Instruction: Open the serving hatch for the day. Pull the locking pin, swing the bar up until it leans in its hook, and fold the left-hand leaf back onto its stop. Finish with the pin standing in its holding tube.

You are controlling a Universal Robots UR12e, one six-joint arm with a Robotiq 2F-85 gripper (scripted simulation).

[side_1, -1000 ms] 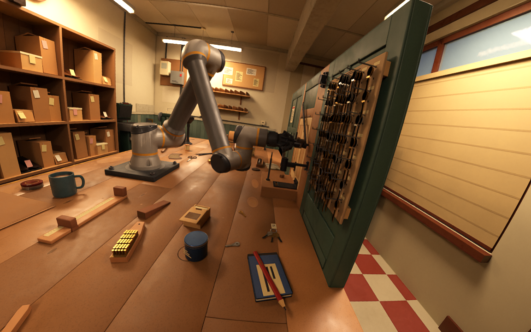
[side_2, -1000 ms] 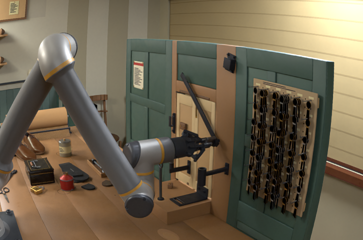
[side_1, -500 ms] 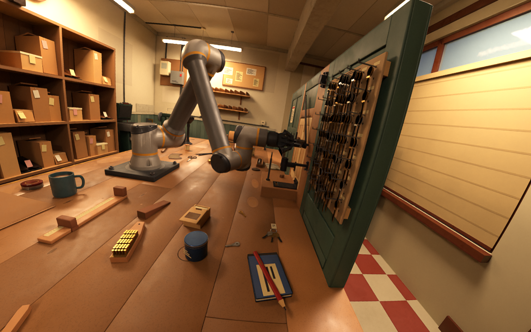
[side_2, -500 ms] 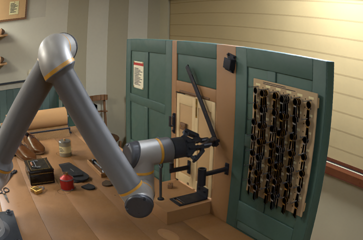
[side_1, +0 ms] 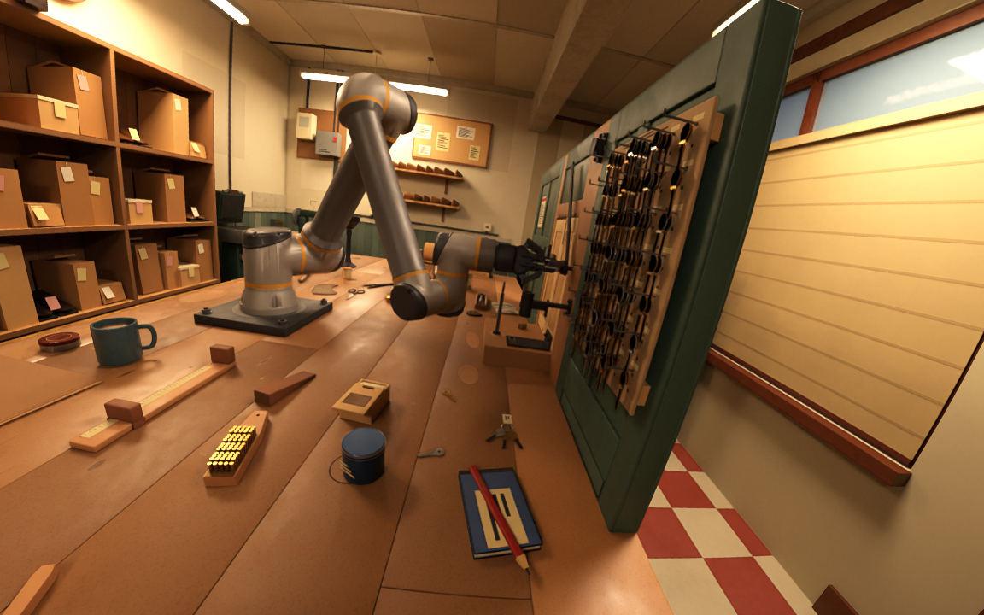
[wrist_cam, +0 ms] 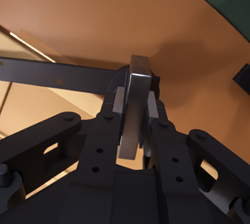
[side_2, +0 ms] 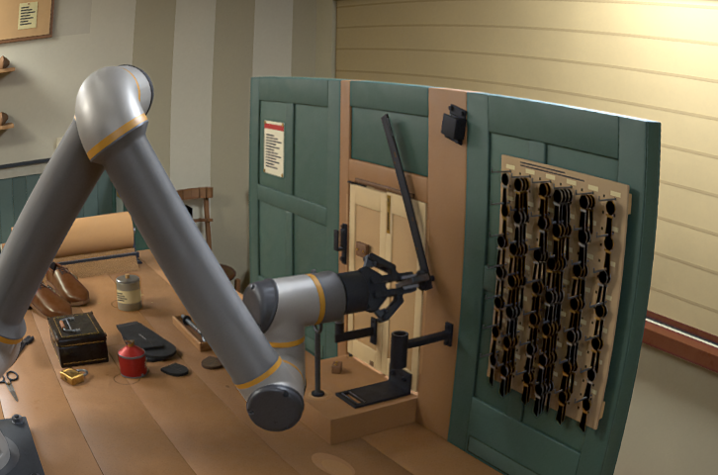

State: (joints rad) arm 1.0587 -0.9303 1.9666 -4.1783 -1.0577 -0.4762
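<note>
The serving hatch sits in the green panel wall at the bench's far side, its cream leaves (side_2: 385, 269) closed. The dark bar (side_2: 406, 196) stands steeply, its free end up and tilted left, short of the black hook (side_2: 454, 124) on the brown post. I clamp my gripper (side_2: 413, 282) on the bar's metal handle (wrist_cam: 134, 106) close to its pivot on the post. The locking pin (side_2: 317, 358) stands on the wooden step below my wrist. The black holding tube (side_2: 399, 347) stands beside it on its bracket, with nothing in it.
The brown post (side_2: 444, 269) is right ahead of the fingers, with a rack of dark laces (side_2: 556, 291) on the panel to its right. A red can (side_2: 131, 359), a black box (side_2: 77, 339) and shoes (side_2: 63, 285) lie on the bench to the left.
</note>
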